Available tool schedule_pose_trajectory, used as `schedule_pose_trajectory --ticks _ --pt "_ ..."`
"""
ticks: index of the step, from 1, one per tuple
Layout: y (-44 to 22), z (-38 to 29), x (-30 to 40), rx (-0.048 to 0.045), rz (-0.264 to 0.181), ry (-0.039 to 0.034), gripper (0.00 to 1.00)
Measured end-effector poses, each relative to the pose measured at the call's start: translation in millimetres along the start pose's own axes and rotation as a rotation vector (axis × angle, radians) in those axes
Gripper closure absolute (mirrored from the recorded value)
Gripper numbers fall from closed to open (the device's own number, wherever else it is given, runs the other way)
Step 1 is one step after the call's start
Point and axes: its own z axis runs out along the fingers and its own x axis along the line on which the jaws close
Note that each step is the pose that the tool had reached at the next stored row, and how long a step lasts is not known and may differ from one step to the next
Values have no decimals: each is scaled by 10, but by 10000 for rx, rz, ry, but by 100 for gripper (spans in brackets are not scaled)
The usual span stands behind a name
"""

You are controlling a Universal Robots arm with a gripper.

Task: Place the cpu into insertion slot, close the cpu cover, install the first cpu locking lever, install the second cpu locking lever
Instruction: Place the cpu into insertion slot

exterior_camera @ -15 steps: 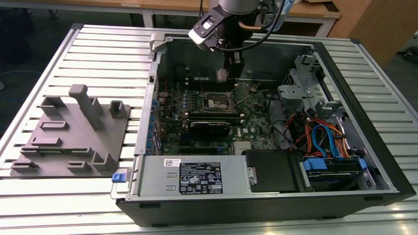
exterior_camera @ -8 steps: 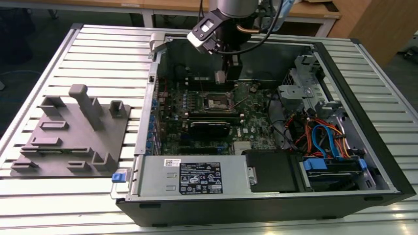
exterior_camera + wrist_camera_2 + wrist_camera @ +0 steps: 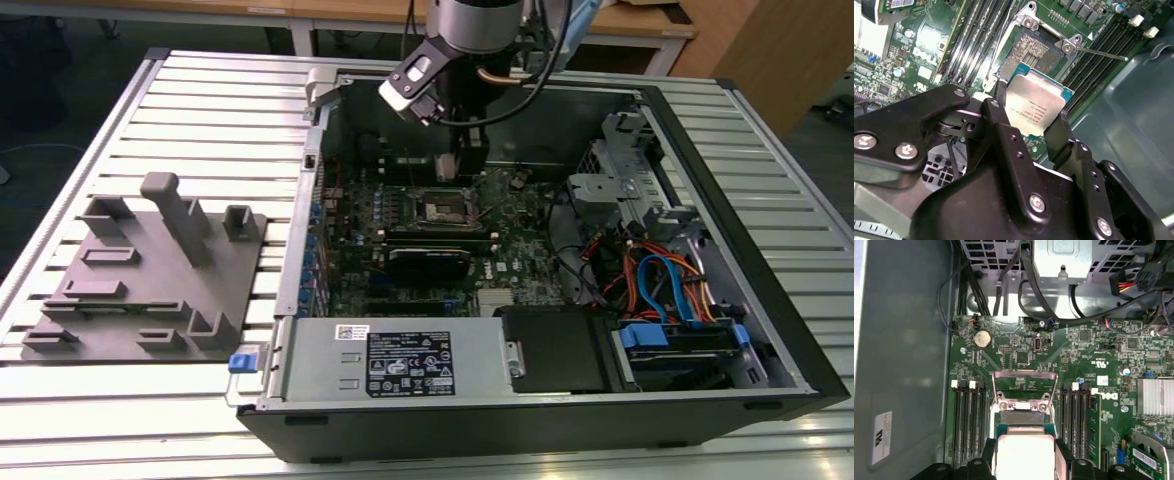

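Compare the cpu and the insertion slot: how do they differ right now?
The cpu is clamped in the gripper, not yet seated; the insertion slot sits fixed in the green motherboard. The cpu shows a smooth silver-grey metal top; the insertion slot is empty, its grid of contacts exposed and the cpu cover swung open. Shared: both are square, with similar footprints.

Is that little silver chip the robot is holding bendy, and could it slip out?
Probably stiff: the cpu sits flat between the fingers with no sag. It looks thin, so likely light. Its metal top looks smooth and it is pinched only at its edges, so it might slip.
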Motion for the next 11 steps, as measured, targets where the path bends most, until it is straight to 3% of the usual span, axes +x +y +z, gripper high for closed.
schedule_pose_trajectory --ticks 6,11 --pt "-17 106 -3 0 -1 0 46" --pt "-18 119 -3 1 -1 0 46"
